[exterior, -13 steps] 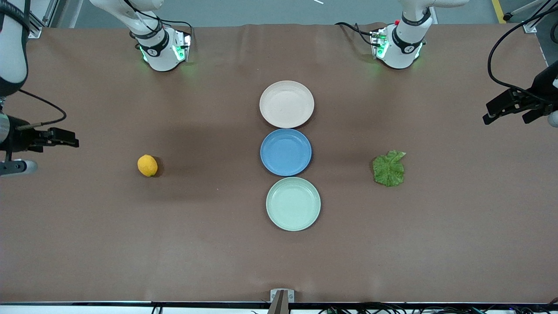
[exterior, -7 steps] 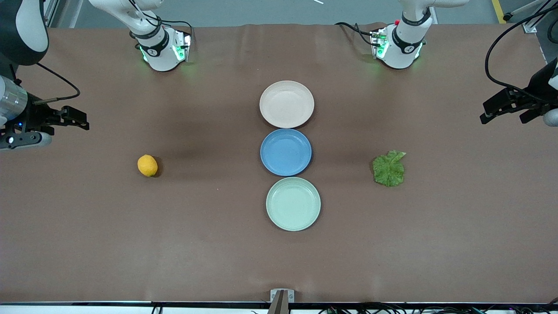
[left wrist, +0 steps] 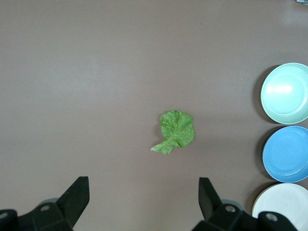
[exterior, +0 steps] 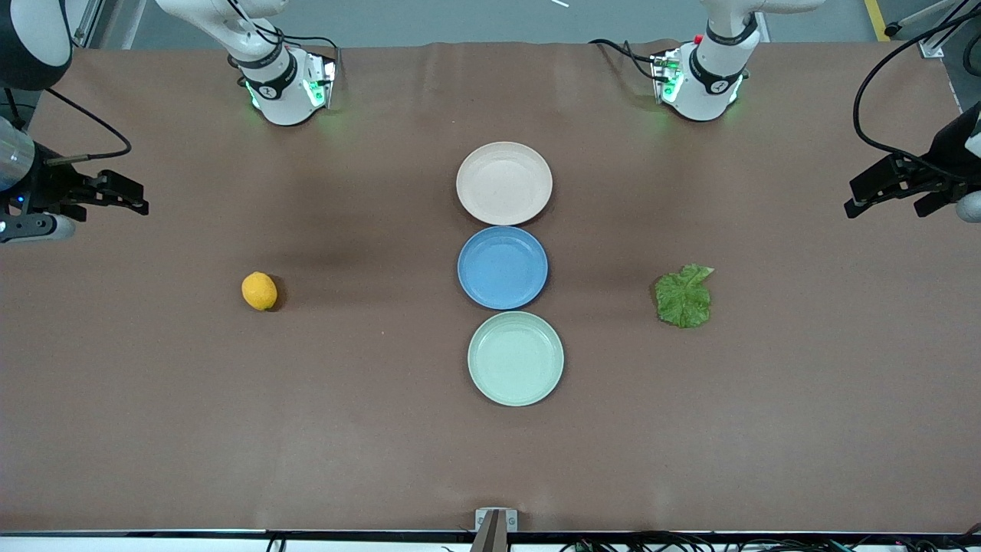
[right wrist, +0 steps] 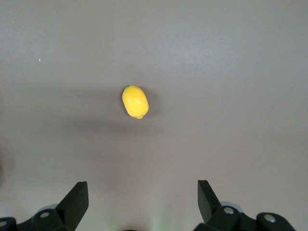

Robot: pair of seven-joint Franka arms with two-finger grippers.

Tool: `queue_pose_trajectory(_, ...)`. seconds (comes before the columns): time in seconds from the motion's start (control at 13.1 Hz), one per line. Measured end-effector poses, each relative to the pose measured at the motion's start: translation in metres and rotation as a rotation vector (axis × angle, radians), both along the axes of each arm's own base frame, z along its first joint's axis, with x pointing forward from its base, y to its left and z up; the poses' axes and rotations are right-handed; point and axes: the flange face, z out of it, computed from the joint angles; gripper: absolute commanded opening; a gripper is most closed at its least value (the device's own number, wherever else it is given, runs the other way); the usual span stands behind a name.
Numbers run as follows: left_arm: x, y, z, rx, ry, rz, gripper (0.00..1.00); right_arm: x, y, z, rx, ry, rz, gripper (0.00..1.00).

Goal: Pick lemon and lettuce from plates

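Plainly lemon, lettuce on bare table (both grippers' jaws apart).

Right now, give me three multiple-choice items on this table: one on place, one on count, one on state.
1. Where does the lemon lie?
A. On the blue plate
B. On the bare table toward the right arm's end
C. In the right gripper

2. How many plates stand in the middle row?
A. Two
B. Three
C. Four

3. How is the left gripper?
A. Open, holding nothing
B. Shut on the lettuce
C. Shut on a plate

Answers:
1. B, no plate is under the lemon.
2. B, beige-pink plate, blue plate and mint green plate.
3. A, its fingers stand wide apart high above the lettuce.
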Motion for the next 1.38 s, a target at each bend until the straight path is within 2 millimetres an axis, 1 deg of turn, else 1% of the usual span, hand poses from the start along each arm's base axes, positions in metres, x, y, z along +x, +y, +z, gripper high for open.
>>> queue_pose_trajectory(0.23,0.000,0.000,0.000,0.000,0.000,0.000,1.00,-0.006,0.009,0.011,-0.004,-0.011,-0.008,1.00)
queue_pose_trajectory(0.46,0.000,0.000,0.000,0.000,0.000,0.000,1.00,-0.009,0.022,0.017,-0.007,-0.020,-0.006,1.00)
queue_pose_trajectory(0.69,0.000,0.000,0.000,0.000,0.000,-0.001,1.00,-0.008,0.021,0.021,-0.007,-0.031,-0.008,1.00)
queue_pose_trajectory(0.99,-0.002,-0.010,0.000,0.008,0.004,-0.058,1.00,-0.008,0.022,0.025,-0.006,-0.039,-0.007,1.00)
queue_pose_trajectory(1.38,-0.002,-0.010,0.000,0.011,0.007,-0.075,1.00,-0.007,0.020,0.025,0.034,-0.045,-0.021,1.00)
